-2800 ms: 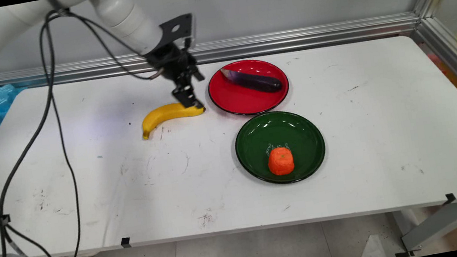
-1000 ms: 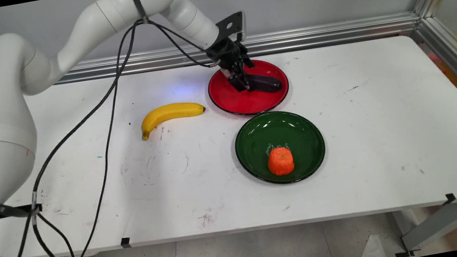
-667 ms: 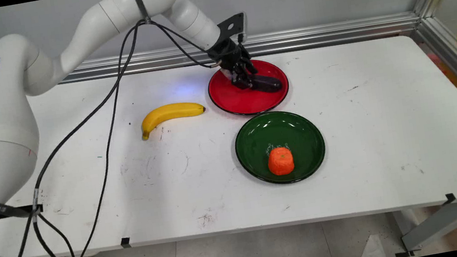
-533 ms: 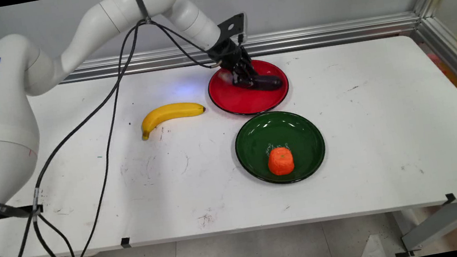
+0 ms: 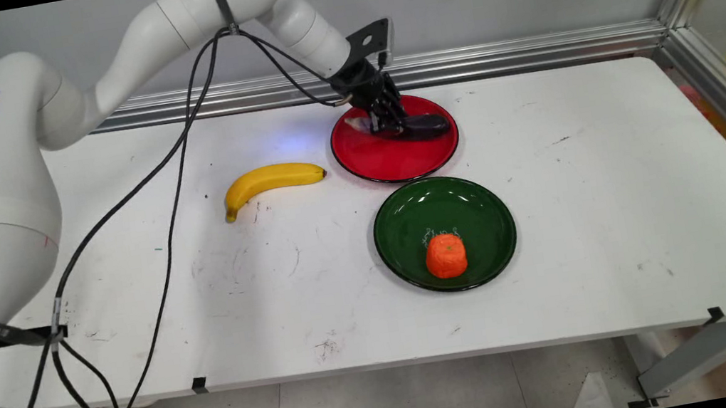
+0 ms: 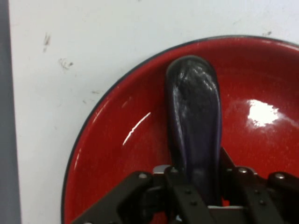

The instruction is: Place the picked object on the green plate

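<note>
Hand (image 5: 392, 124) low over the red plate (image 5: 385, 161), upper centre of the main frame. Its fingers sit on either side of the eggplant (image 5: 427, 126) and appear pinched on it near its left end; in the hand view the eggplant (image 6: 195, 121) runs straight up from between the fingers, long axis in line with the camera, rounded end toward the top of the frame. In the main view the eggplant lies across the back part of the plate, long axis running left to right, dark tip toward the plate's right rim. Cannot tell whether it is off the plate.

Banana (image 5: 269, 179) on the table (image 5: 621, 194), left of the red plate, apart from it. Green plate (image 5: 402, 227) below the red one, orange lump (image 5: 445, 256) on it.
</note>
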### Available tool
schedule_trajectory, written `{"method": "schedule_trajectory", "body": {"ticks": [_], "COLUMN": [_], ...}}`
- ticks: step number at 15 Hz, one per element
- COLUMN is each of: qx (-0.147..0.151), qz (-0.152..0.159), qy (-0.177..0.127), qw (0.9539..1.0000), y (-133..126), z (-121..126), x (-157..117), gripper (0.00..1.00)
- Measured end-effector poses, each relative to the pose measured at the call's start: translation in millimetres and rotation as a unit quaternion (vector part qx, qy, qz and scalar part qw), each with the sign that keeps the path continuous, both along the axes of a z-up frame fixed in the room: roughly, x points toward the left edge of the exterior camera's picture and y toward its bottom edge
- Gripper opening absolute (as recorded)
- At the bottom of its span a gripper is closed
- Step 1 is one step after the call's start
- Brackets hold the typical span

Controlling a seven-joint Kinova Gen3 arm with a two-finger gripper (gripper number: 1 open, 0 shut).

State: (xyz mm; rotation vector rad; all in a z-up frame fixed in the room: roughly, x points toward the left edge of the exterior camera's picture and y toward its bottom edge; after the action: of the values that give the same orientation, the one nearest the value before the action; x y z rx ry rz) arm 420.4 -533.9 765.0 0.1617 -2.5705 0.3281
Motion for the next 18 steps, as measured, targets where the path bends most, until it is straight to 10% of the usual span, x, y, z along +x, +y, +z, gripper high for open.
{"method": "schedule_trajectory", "body": {"ticks": [18], "qx": [0.033], "qz": [0.072], "qy": [0.037], "qw": [0.9961], "y": [112], "z": [57], "x": [-52], "gripper": [0.00]}}
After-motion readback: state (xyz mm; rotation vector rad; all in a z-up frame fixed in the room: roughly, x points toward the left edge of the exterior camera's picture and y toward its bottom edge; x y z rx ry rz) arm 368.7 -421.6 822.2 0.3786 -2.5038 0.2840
